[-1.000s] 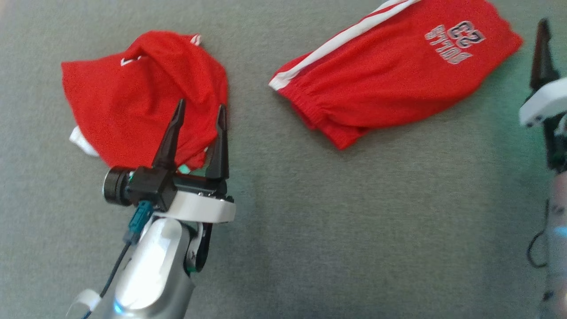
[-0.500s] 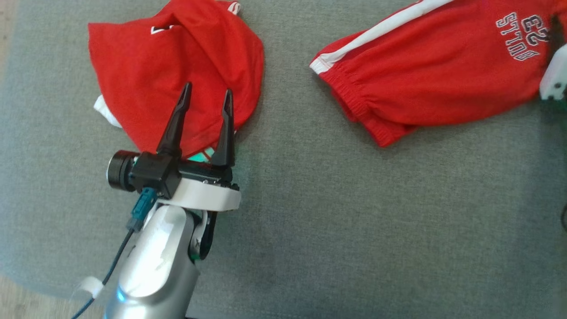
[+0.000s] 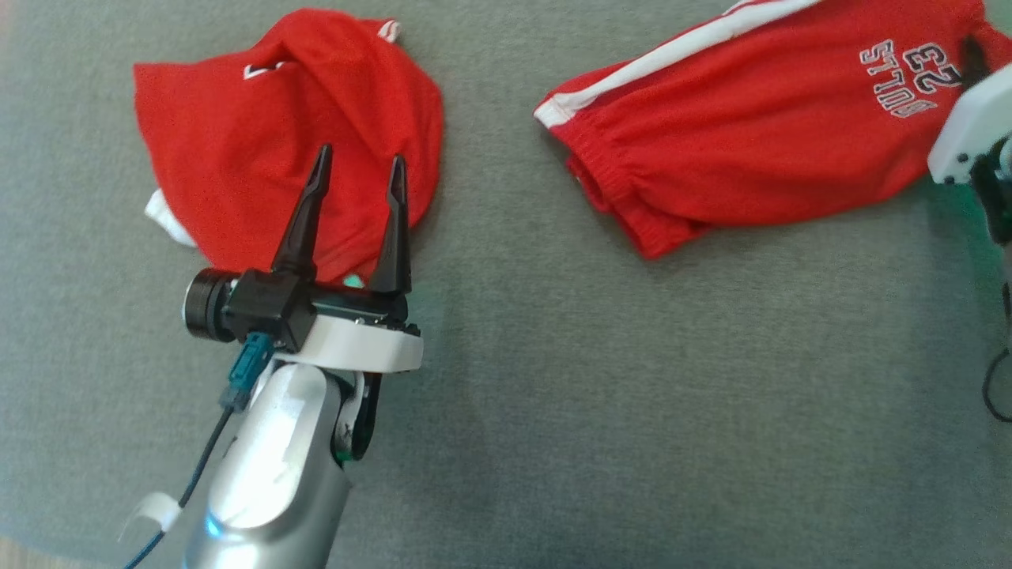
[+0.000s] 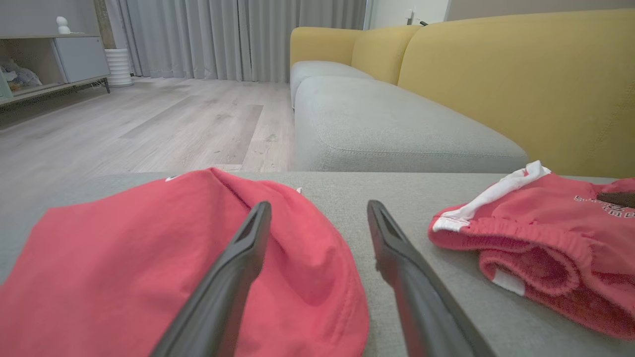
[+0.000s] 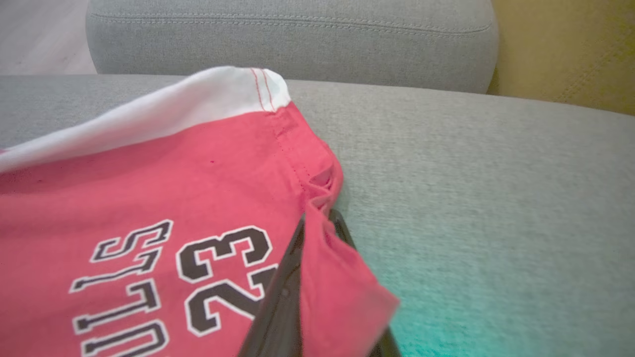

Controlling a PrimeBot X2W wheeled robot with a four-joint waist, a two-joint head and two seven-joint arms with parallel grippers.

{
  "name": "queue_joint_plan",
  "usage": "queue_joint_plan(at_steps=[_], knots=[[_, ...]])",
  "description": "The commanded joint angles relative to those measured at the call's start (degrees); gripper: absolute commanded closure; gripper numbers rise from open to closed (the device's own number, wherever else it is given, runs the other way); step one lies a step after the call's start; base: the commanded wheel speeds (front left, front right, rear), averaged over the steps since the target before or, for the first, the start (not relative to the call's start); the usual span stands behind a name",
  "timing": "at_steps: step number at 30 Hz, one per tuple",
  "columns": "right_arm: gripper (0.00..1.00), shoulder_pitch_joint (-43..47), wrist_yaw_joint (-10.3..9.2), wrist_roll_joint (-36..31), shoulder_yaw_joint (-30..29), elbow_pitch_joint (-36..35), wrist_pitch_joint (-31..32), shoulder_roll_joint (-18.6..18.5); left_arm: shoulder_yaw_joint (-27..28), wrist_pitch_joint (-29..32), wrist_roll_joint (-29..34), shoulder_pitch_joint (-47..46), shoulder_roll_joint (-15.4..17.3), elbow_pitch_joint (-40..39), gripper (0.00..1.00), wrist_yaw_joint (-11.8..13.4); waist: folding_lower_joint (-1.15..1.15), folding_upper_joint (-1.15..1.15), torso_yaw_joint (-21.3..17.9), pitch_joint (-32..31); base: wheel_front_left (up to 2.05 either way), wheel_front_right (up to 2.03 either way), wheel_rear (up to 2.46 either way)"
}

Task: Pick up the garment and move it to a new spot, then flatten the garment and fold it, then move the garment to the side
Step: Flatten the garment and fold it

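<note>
A crumpled red garment [image 3: 269, 134] with white trim lies at the left of the grey cushion. My left gripper [image 3: 360, 158] hovers open over its near right edge, with nothing between the fingers [image 4: 238, 267]; the cloth [image 4: 149, 263] lies under them. To the right lie red shorts [image 3: 751, 134] with a white side stripe and a "BULLS 23" print. At their right hem my right gripper [image 3: 971, 63] is shut on the shorts. The right wrist view shows the hem [image 5: 327, 248] pinched between the two fingers of that gripper [image 5: 320, 218].
Both garments rest on a wide grey seat cushion [image 3: 593, 395]. Behind it stand a yellow backrest [image 4: 521, 84] and a second grey cushion [image 4: 387, 124]. Wooden floor [image 4: 124, 129] and a low cabinet [image 4: 49, 54] lie off to the left.
The head camera has shifted. My right gripper, which stood just off the shorts' right edge, now sits on their hem with cloth in it. The left gripper stays open over the crumpled garment.
</note>
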Motion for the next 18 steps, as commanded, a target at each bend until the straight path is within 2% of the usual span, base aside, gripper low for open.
queue_joint_plan(at_steps=[1, 6, 10, 15, 18], knots=[[1.00, 1.5, -0.05, 1.5, 0.8, -0.8, -2.0, -1.6, 2.1, -0.5, 0.5, -0.8, 0.5, -1.3, 0.00, -0.1, 0.00, 0.00, -1.5, -1.5, 0.00, 0.00, 0.00], [1.00, 3.6, -0.05, 4.2, -0.6, -1.5, -6.1, -3.6, 2.1, -0.5, 0.4, -0.2, 0.5, -1.1, 0.00, -0.1, 0.00, 0.00, -3.2, -3.5, 0.00, 0.00, 0.00], [1.00, 7.0, -0.05, 5.4, -4.6, -1.3, -9.6, -6.7, 2.4, -0.5, 0.5, 0.7, 0.5, -1.0, 0.00, 0.1, 0.00, 0.00, -4.4, -5.2, 0.00, 0.00, 0.00], [1.00, 10.5, -0.05, 3.5, -10.9, -0.4, -12.6, -9.5, 3.1, -0.5, 1.0, 1.7, 0.5, -1.0, 0.00, -0.2, 0.00, 0.00, -5.0, -6.1, 0.00, 0.00, 0.00], [1.00, 11.1, -0.05, 1.2, -14.7, 0.2, -13.9, -9.6, 3.5, -0.5, 1.4, 2.1, 0.5, -1.0, 0.00, -0.5, 0.00, 0.00, -4.9, -6.4, 0.00, 0.00, 0.00]])
